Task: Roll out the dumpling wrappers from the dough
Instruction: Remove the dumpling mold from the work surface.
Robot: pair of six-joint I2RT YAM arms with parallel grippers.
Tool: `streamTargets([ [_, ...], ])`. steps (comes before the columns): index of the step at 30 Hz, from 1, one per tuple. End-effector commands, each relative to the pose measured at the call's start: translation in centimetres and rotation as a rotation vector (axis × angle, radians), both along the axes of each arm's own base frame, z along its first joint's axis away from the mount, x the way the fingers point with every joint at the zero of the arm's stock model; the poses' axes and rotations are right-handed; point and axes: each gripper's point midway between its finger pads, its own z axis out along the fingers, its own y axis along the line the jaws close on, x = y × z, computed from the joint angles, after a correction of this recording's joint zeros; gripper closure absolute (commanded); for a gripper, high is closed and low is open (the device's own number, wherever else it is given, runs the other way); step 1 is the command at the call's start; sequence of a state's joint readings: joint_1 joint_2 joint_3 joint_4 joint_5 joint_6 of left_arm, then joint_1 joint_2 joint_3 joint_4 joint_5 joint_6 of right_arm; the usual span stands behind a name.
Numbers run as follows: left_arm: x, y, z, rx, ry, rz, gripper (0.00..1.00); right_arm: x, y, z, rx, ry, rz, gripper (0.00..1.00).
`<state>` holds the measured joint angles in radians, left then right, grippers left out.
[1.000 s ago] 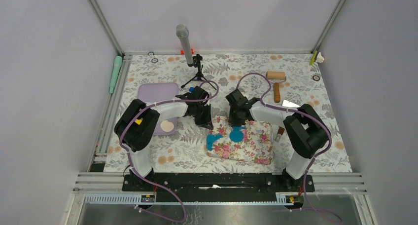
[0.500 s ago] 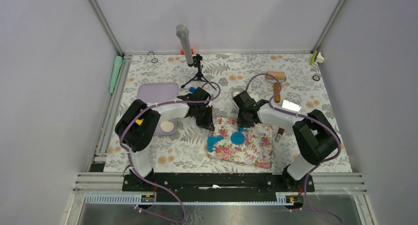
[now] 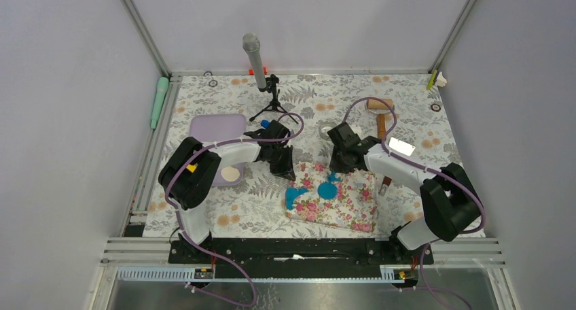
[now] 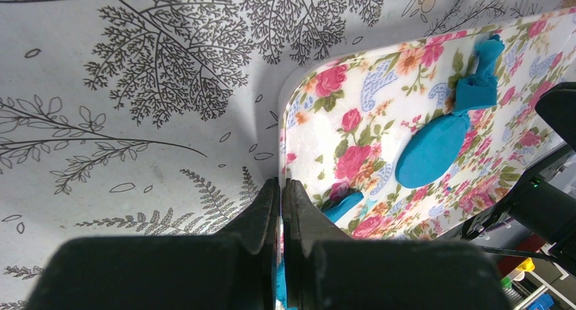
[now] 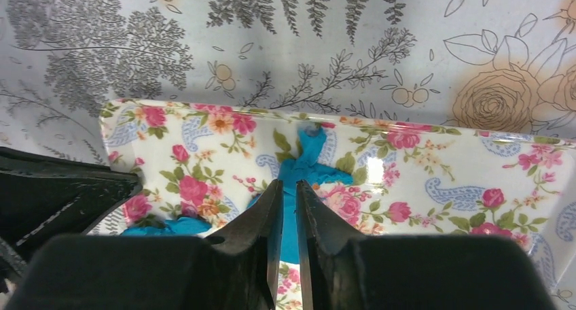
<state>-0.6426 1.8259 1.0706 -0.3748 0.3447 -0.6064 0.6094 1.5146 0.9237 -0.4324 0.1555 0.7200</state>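
- Your left gripper (image 4: 280,184) sits at the far-left corner of the pink floral mat (image 3: 350,209). Its fingers are pressed together on the mat's edge, most likely to keep the mat from sliding while the dough is worked.
- The dough lies on the mat's left half. There is one round, flat, bright blue clay disc (image 3: 328,190), with a twisted blue clay strip (image 3: 333,177) touching its far side. A ragged blue clay scrap (image 3: 294,196) lies near the mat's left edge.
- Your right gripper (image 5: 289,184) hovers at the mat's far edge, over the strip. Its fingers are almost together with a slit between them, and you cannot tell whether they nip anything.
- The wooden roller with its brown handle (image 3: 381,105) lies far right, well apart from the mat. The step in hand therefore looks like tidying scraps, not rolling.
- Only the top view shows the roller and both arms together.
- The left wrist view shows the whole disc with the strip joining it. The right wrist view hides the disc behind its own fingers.
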Motion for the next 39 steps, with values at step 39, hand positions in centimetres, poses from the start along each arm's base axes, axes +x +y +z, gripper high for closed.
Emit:
streamTargets([
  [39,-1.2,2.8,-2.5,0.124,0.052,0.027,1.00,-4.8,-5.4,-4.5,-0.138,0.112,-0.050,0.80],
])
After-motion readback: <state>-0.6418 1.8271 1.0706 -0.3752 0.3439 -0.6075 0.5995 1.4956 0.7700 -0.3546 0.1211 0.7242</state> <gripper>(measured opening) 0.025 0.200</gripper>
